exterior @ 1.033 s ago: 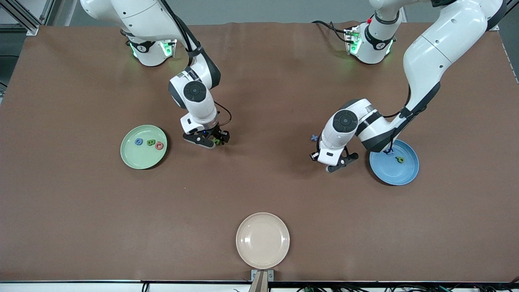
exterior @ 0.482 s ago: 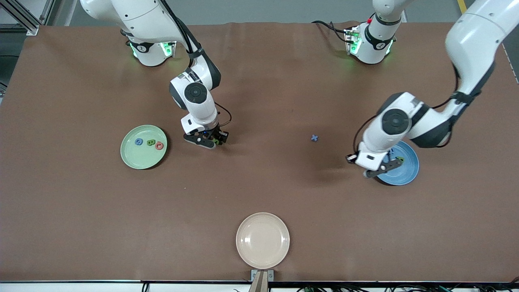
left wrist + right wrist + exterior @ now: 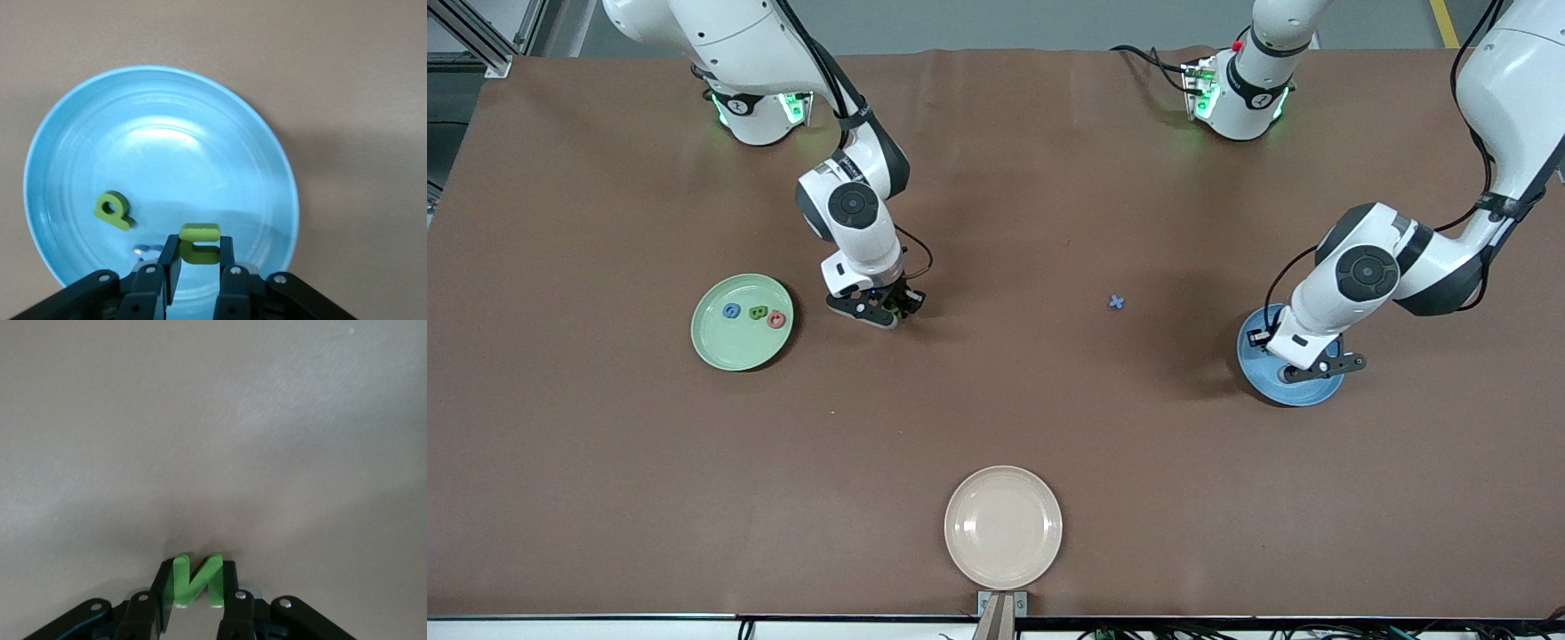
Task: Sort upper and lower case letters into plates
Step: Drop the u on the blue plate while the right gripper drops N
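Front view first: the brown counter (image 3: 996, 400) has three plates on it. The pale green plate (image 3: 743, 321) sits toward the right arm's end and has three small letters in it, a blue letter (image 3: 732, 311), a dark green letter (image 3: 758, 313) and a pinkish-red letter (image 3: 776, 319). The blue plate (image 3: 1285, 382) is toward the left arm's end, partly covered by the arm. The cream-beige plate (image 3: 1003, 526) sits nearest the camera, mid-counter. There's also a tiny blue cross-shaped letter (image 3: 1117, 302) lying on bare counter between the two arms. The right hand (image 3: 889, 313) is down at the counter just beside the green plate, and the left hand (image 3: 1316, 369) hangs over the blue plate.

Left wrist view: the left hand (image 3: 198, 257) is clamped on a lime-green letter (image 3: 199, 243), looks like a C, right above the blue plate (image 3: 253, 133). Another olive-green letter (image 3: 113, 209), p-shaped, lies flat in that plate.

Right wrist view: the right hand (image 3: 197, 587) has its fingers (image 3: 229, 583) pressed against both sides of a bright green N (image 3: 197, 580), which stands on edge right at the counter surface (image 3: 213, 420).
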Robot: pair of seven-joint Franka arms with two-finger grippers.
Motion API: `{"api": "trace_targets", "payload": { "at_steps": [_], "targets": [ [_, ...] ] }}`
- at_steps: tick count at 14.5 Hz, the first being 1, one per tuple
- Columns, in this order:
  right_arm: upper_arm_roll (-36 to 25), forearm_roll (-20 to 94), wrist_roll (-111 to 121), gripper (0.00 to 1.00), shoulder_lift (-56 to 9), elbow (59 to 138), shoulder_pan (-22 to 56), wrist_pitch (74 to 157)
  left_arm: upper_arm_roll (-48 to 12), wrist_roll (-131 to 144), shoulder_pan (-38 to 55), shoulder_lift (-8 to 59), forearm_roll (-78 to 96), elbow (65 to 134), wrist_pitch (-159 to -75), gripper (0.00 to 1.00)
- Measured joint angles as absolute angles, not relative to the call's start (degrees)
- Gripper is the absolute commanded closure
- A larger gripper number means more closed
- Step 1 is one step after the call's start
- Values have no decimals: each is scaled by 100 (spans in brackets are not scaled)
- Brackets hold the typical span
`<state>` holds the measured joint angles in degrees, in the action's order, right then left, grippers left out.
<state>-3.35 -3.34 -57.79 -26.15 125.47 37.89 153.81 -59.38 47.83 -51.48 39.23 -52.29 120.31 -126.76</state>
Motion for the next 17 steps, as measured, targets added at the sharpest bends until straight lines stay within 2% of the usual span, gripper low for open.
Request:
{"api": "trace_targets", "payload": {
  "at_steps": [3, 6, 7, 8, 9, 10, 11, 15, 17],
  "targets": [
    [-383, -334, -5089, 100, -2452, 12485, 3280, 14895, -5846, 4719, -5172, 4053, -5466, 12040, -12875, 89],
    [-410, -334, -3977, 100, -1955, 12425, 2612, 14241, -5745, 4718, -5156, 4191, -5732, 12040, -12978, 87],
    [-418, -334, -3543, 100, -1780, 12425, 2379, 14068, -5719, 4717, -5156, 4231, -5762, 12041, -12991, 81],
    [-426, -334, -3091, 100, -1631, 12426, 2126, 13931, -5701, 4713, -5155, 4258, -5777, 12041, -12999, 70],
    [-432, -334, -2628, 100, -1527, 12430, 1858, 13844, -5689, 4709, -5154, 4270, -5782, 12041, -13004, 53],
    [-436, -334, -2199, 100, -1483, 12439, 1585, 13820, -5684, 4708, -5154, 4274, -5783, 12040, -13008, 31],
    [-438, -334, -1833, 100, -1482, 12449, 1335, 13826, -5684, 4706, -5154, 4274, -5785, 12039, -13010, 21],
    [-437, -334, -994, 100, -1547, 12669, 679, 14251, -5791, 4664, -5157, 4273, -5790, 12030, -12974, 1],
    [-432, -334, -938, 100, -1664, 12791, 629, 14463, -6111, 4663, -5162, 4271, -5790, 12024, -12692, 0]
  ]
}}
